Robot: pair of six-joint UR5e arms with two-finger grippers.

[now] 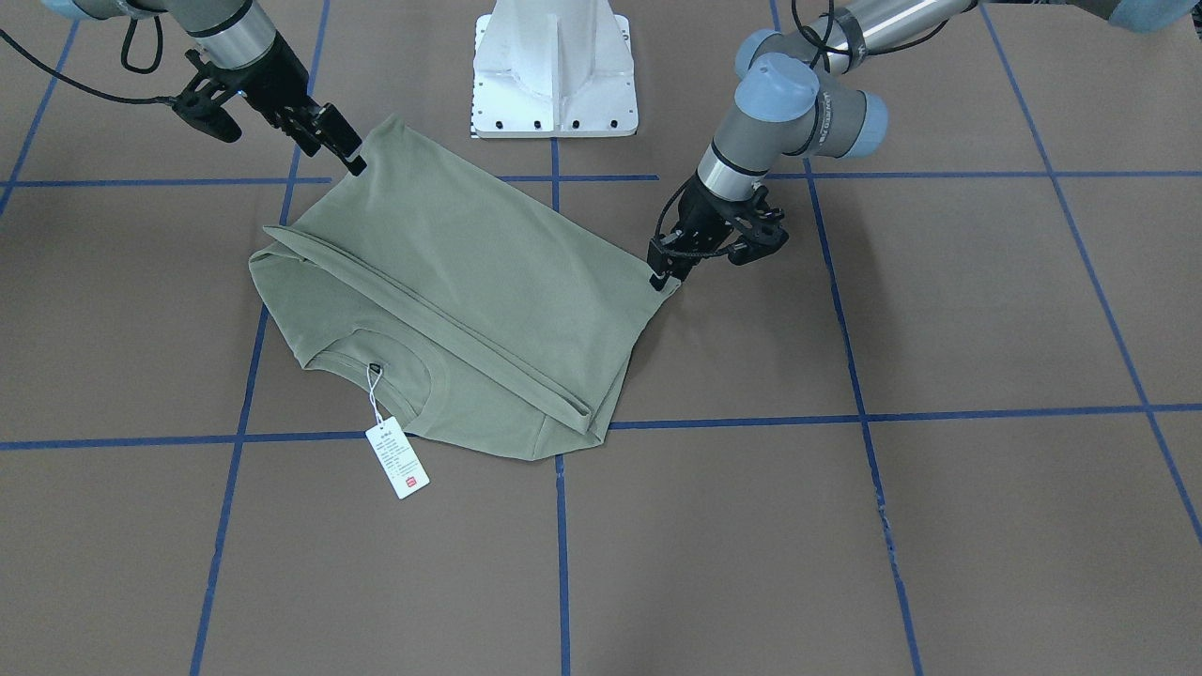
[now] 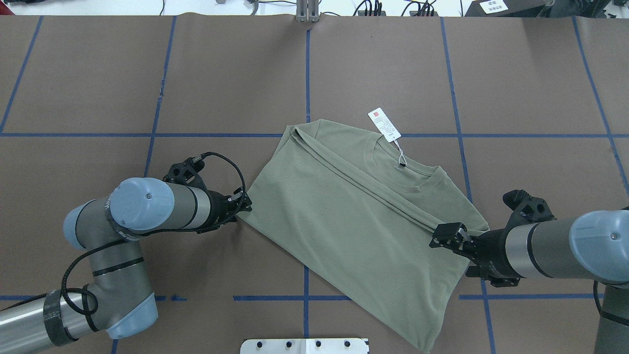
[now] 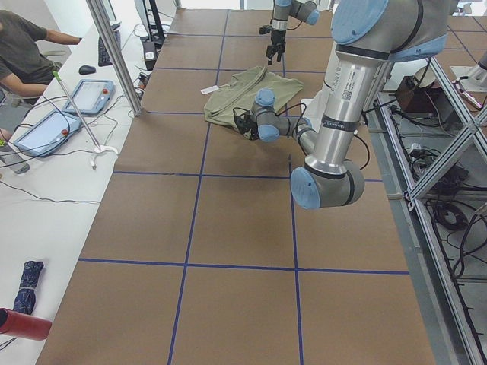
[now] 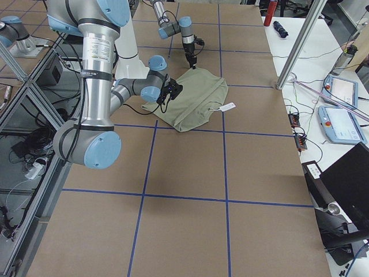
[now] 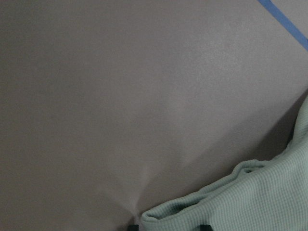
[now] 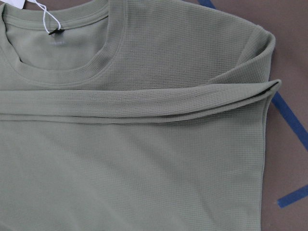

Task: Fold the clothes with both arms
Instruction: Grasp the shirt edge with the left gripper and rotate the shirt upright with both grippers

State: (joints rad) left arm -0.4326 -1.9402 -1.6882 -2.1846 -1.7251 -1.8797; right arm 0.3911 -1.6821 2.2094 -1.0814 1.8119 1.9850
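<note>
- At the jaws: L gripper [image 1: 660, 274] is closing on one hem corner of shirt [image 1: 470, 253]. Wrist cam shows cloth edge btwn the tips.
- R gripper [image 1: 355, 161] is open above the opposite edge, near the other hem corner. Cloth lies flat there. Its own cam doesn't show the tips.
- Shirt lies mid-table [image 1: 939, 310], just in front of base [image 1: 554, 75], face up. Collar [image 1: 427, 376] is on the far side from robot, hem side twd robot.
- Progress, my read: sleeves prob. folded in. A doubled band [image 6: 144, 103] runs across chest below collar and no sleeve sticks out. Left to do: hem-to-collar fold w/ both grippers, then release + tidy. Approx. midway.
- Writing: white tag [image 1: 397, 458] on a string from the neck, lying on table beside collar. Red mark at its end, print too small to read. No logo legible.
</note>
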